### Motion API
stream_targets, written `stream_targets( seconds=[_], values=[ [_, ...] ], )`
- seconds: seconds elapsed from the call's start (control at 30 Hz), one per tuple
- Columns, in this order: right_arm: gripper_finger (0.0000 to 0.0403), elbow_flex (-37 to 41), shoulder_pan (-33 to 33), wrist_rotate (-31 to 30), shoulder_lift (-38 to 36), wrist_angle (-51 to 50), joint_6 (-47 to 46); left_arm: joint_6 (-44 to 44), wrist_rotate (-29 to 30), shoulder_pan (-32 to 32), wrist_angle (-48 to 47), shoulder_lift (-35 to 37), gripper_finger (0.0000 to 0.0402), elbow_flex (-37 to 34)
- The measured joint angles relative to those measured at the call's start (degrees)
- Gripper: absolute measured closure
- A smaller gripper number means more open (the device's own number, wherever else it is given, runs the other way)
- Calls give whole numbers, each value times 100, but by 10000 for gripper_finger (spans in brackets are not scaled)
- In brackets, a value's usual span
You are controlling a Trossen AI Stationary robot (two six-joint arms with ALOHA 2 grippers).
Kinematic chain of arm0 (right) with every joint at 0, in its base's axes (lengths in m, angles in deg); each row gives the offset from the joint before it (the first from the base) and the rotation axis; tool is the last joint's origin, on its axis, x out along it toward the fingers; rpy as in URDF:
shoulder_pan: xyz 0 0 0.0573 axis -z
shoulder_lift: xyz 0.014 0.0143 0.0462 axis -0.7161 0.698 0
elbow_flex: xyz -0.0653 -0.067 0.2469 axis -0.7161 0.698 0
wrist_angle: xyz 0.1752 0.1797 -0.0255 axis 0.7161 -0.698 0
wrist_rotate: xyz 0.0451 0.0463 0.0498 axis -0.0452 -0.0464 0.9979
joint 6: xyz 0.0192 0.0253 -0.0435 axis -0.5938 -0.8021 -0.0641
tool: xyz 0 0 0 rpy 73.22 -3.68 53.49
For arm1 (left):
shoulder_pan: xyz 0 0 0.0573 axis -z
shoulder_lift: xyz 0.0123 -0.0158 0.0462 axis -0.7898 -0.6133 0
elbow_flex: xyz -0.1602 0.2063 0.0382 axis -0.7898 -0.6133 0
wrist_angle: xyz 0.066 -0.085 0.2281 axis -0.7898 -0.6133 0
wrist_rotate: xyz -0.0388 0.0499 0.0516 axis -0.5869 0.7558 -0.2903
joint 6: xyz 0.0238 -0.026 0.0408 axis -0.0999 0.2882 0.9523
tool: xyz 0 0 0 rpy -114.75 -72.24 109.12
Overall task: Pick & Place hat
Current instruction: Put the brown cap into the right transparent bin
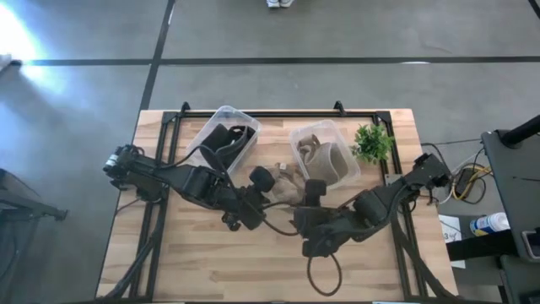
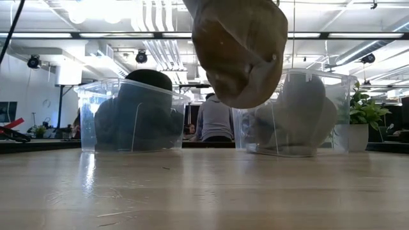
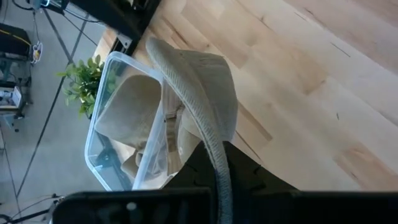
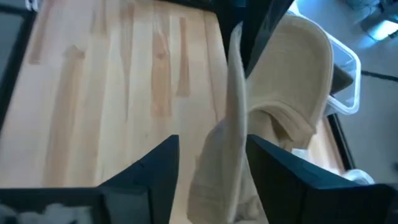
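Observation:
A beige hat hangs in the air over the table's middle, between my two grippers; in the low view the hat is well above the wood. My left gripper comes at it from the table's left and my right gripper from the right, only the left shut on the hat. A clear bin with dark hats stands at the far left. A second clear bin with beige hats stands at the far right. My left gripper holds the hat by its brim edge, which runs down into the gripper; the fingers themselves are hidden at the picture's bottom. The crown stands away from the gripper, lifted clear of the table. My right gripper's two fingers are open around the hat's brim, the cloth standing on edge in the gap. The crown bulges out beyond the fingers. The hat is lifted clear of the table.
A small potted plant stands at the far right corner beside the beige-hat bin. Bare wood lies along the near side. People sit in the room behind the table.

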Motion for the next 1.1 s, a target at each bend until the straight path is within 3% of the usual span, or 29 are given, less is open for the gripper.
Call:
stream_targets(
  seconds=[0.17,0.4,0.53,1.1],
  values=[
    [198,-642,0,-14,217,-484,-59,58,73,0,-54,0,393,0],
    [199,-672,220,25,440,-418,-39,162,87,38,61,0,392,-4],
    [213,-652,283,336,468,-215,-61,160,93,108,69,0,392,-4],
    [370,-355,560,915,465,448,-407,-111,68,242,151,9,382,-4]
  ],
)
